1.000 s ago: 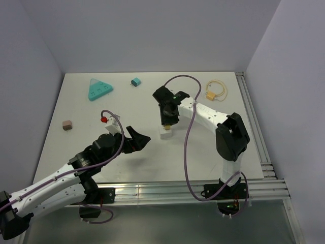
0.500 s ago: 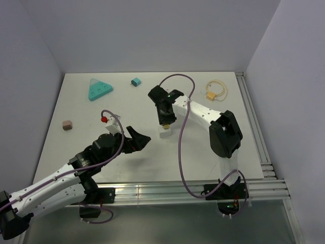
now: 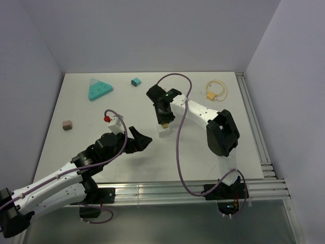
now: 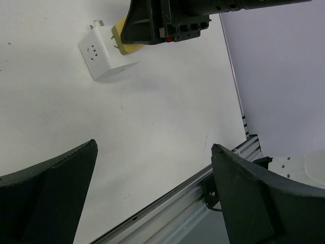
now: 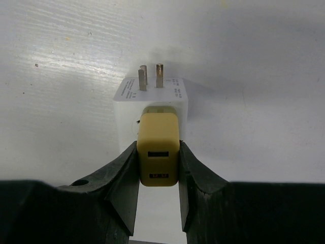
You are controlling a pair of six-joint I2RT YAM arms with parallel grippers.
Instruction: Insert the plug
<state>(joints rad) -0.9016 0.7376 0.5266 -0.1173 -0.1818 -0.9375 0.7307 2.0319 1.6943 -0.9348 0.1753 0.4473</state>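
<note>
Top, left-wrist and right-wrist views of the plug-insertion cell. The right gripper (image 5: 158,168) is clamping its jaws narrowly on the two sides of the yellow plug (image 5: 158,137), holding it by its body. The plug is meeting one face of the white socket block (image 5: 150,109), which is lying on the worktop (image 3: 81,132) near the middle with its own three metal prongs (image 5: 159,75) pointing away from the jaws. How deep the plug is sitting cannot be told. The left gripper (image 3: 137,141) is hovering with its jaws spread fully and holding nothing, near the block but apart from it. A teal triangular piece (image 3: 99,90), a small teal plug (image 3: 135,82), a pink block (image 3: 66,124) and a yellow cable loop (image 3: 217,89) are lying well apart from the block.
</note>
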